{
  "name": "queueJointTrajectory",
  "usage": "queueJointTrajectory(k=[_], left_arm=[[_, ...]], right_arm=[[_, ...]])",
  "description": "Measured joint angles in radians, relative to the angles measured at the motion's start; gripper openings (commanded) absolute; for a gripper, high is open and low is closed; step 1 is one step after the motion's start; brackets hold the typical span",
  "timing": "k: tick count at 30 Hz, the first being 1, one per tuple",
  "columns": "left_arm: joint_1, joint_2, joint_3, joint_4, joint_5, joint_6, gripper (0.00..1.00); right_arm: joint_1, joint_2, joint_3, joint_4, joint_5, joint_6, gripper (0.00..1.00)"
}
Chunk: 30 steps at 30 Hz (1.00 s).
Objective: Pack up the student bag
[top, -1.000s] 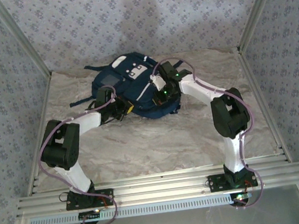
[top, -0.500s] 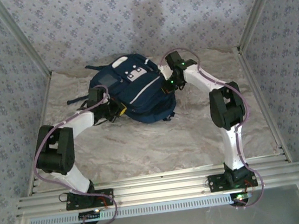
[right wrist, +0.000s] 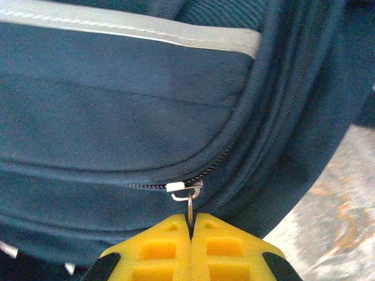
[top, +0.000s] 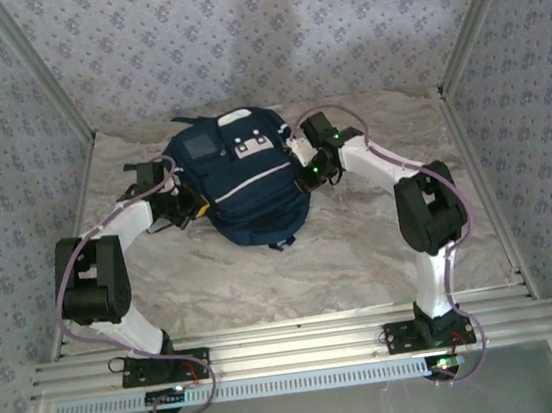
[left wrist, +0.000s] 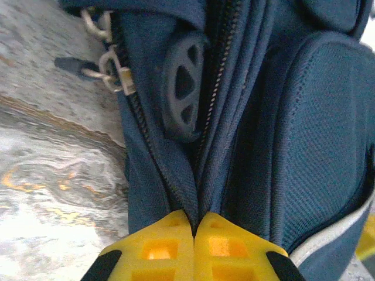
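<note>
The student bag, navy blue with white stripes and a grey patch, lies at the back middle of the marble table between the two arms. My left gripper presses against the bag's left side; its yellow fingers are shut on a fold of the bag's fabric beside a zipper line. My right gripper is at the bag's right side, and its yellow fingers are shut on the metal zipper pull of a closed zipper.
A second pair of zipper pulls hangs at the bag's edge over the marble table. A round dark rubber patch sits on the bag's side. Patterned walls enclose the table at back and sides.
The bag has swung round and shifted left and toward the front. The left arm drew back to the left with it, and the right gripper followed along the bag's right side.
</note>
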Motion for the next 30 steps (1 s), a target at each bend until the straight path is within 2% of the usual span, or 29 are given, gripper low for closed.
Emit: queueJointTrajectory(k=[2, 4, 9, 14, 22, 25, 30], left_arm=[[0.014, 0.003, 0.028, -0.04, -0.023, 0.035, 0.35], [0.022, 0.002, 0.063, -0.082, -0.055, 0.068, 0.48], [0.005, -0.055, 0.1, -0.161, -0.134, 0.137, 0.63], [-0.037, -0.197, 0.048, -0.16, -0.121, 0.074, 0.66], [-0.047, -0.428, -0.291, -0.002, -0.109, -0.264, 0.77], [-0.055, -0.478, -0.38, 0.041, -0.13, -0.369, 0.77], [-0.06, -0.498, -0.4, 0.127, -0.173, -0.465, 0.76]], right_arm=[[0.031, -0.049, -0.04, 0.006, -0.021, 0.027, 0.0], [0.061, -0.085, -0.068, 0.013, -0.048, 0.059, 0.0], [0.122, -0.091, -0.08, 0.049, -0.138, 0.152, 0.0], [0.188, -0.021, -0.034, 0.097, -0.214, 0.236, 0.0], [0.271, 0.079, -0.001, 0.293, -0.28, 0.462, 0.0], [0.287, 0.103, 0.017, 0.335, -0.284, 0.512, 0.0], [0.306, 0.127, 0.06, 0.374, -0.298, 0.564, 0.0]])
